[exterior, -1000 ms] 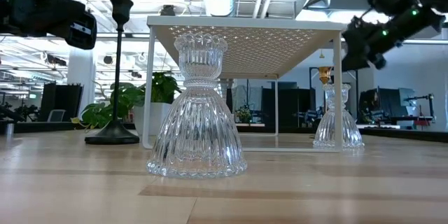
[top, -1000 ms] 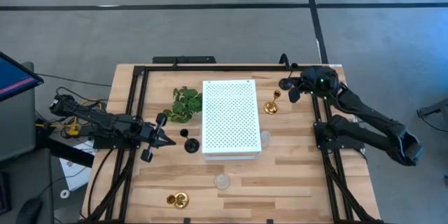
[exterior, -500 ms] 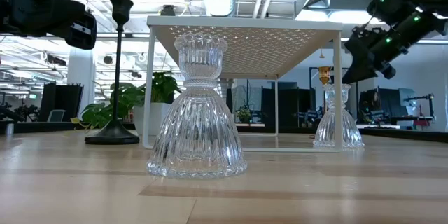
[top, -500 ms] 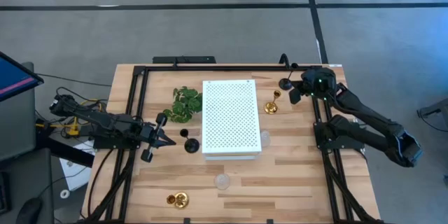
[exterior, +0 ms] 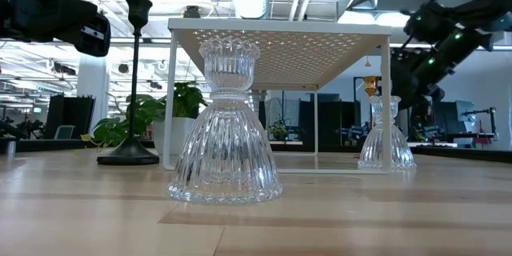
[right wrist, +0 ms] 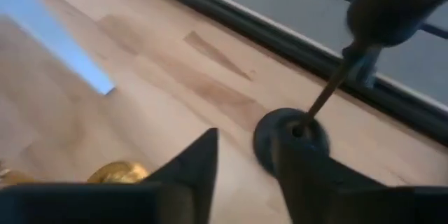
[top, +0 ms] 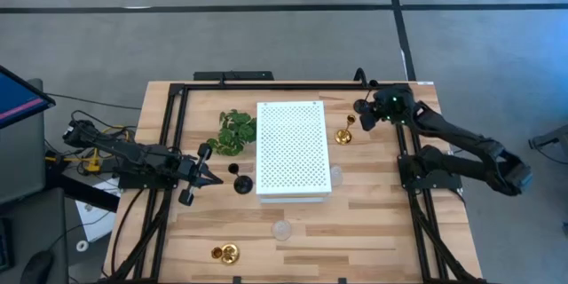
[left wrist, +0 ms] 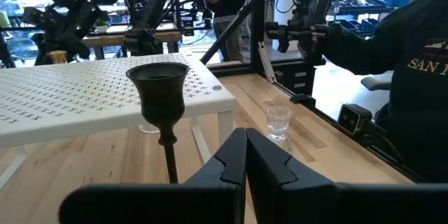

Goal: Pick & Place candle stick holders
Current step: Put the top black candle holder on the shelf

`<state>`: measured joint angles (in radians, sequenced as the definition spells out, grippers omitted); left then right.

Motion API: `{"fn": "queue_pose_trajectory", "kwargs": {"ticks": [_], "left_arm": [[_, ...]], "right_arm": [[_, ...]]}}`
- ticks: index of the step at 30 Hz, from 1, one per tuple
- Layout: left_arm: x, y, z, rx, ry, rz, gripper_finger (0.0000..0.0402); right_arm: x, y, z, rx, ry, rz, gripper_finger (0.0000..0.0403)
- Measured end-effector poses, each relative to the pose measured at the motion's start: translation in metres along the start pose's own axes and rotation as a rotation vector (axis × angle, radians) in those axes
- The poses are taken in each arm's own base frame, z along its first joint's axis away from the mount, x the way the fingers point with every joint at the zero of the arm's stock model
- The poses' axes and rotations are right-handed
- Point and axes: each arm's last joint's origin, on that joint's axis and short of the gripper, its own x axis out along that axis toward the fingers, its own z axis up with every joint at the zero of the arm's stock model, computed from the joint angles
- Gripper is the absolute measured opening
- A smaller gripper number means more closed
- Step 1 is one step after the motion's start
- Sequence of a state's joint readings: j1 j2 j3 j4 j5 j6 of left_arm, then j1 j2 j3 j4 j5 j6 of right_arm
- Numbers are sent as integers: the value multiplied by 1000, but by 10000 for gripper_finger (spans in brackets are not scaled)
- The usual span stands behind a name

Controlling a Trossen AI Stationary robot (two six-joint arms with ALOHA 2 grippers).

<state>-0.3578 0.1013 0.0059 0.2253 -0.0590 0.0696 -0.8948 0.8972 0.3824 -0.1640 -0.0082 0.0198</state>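
From above, my right gripper [top: 366, 114] hung at the table's far right corner, right over a black holder [top: 360, 105], a gold holder [top: 345, 132] just beside the white board [top: 292, 149]. My left gripper [top: 213, 178] sat pressed together at the left, near the second black holder [top: 240, 183]. One glass holder [top: 282, 228] and one gold holder [top: 224, 252] stood toward the near edge.

At table height, a glass holder [exterior: 227, 134] loomed up front, another [exterior: 385, 138] behind.

Through my right wrist, my fingers [right wrist: 192, 168] stood spread, the black base [right wrist: 290, 132] beyond the right one's tip, nothing pinched
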Motion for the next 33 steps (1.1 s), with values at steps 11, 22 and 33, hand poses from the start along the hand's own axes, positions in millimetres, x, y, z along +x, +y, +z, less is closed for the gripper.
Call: {"fn": "queue_pose_trajectory", "kwargs": {"ticks": [11, 22, 33], "left_arm": [[0, 0, 0, 0, 0, 0, 6], [0, 0, 0, 0, 0, 0, 6], [0, 0, 0, 0, 0, 0, 6]], "right_arm": [[21, -4, 6, 44, -51, -142, 268], [34, -2, 11, 44, -99, -113, 234], [34, -3, 11, 31, -99, -134, 35]]}}
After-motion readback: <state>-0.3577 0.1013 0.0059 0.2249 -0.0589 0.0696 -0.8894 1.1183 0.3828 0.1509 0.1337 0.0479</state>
